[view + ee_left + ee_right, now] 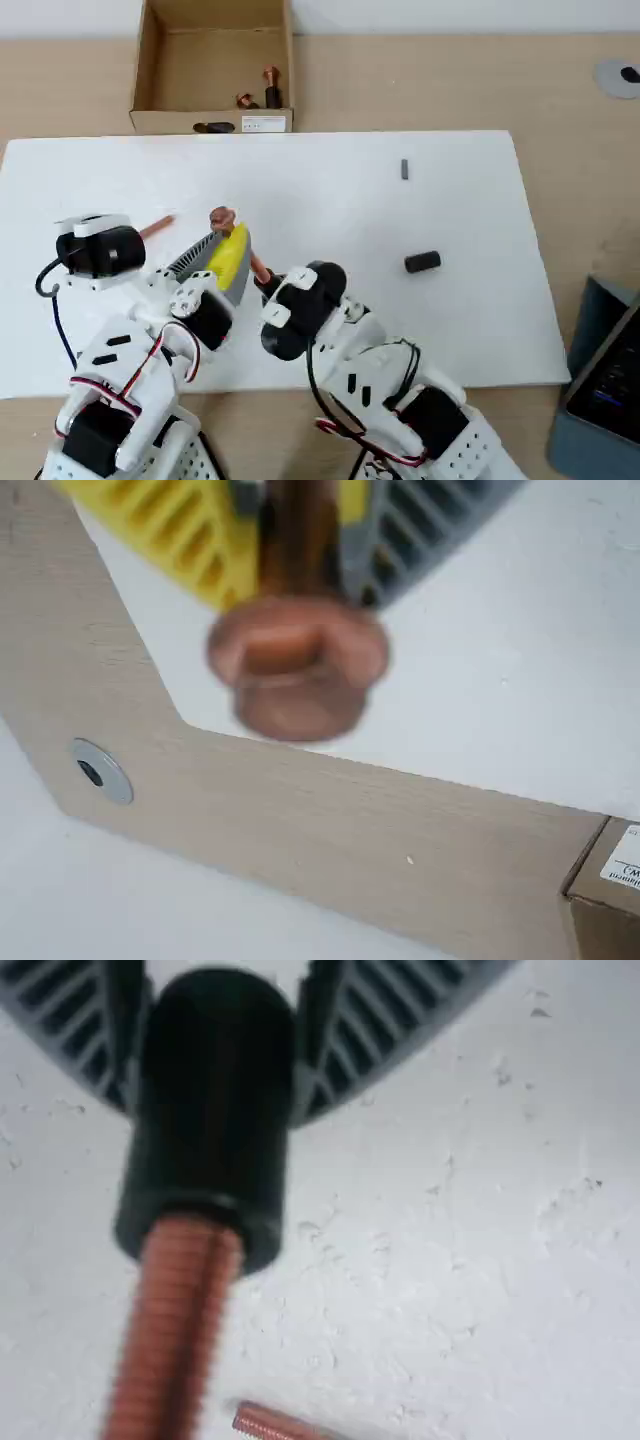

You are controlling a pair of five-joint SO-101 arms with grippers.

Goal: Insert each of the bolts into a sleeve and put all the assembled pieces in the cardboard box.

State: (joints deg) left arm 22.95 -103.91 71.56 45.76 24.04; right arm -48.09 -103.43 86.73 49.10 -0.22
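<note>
The table point(560, 150) carries a white board point(400, 330), with the box point(142, 70) at the board's far edge. A dark device point(610, 390) and a grey disc point(618, 77) are cut off at the right edge of the high view.

In the box lie two pieces point(270, 88). A third dark shape at its front wall is hard to make out.

The left gripper point(228, 235) is clamped on a bolt point(298, 665) just below the head. The right gripper point(215, 1020) is closed round a sleeve point(210, 1110), and copper thread runs out of the sleeve's end. From above, that joint shows just left of the right wrist.

On the board there are one loose bolt point(156, 227) beside the left arm, one loose sleeve point(422, 262) well to the right, and a small grey piece point(405, 169) beyond it.
</note>
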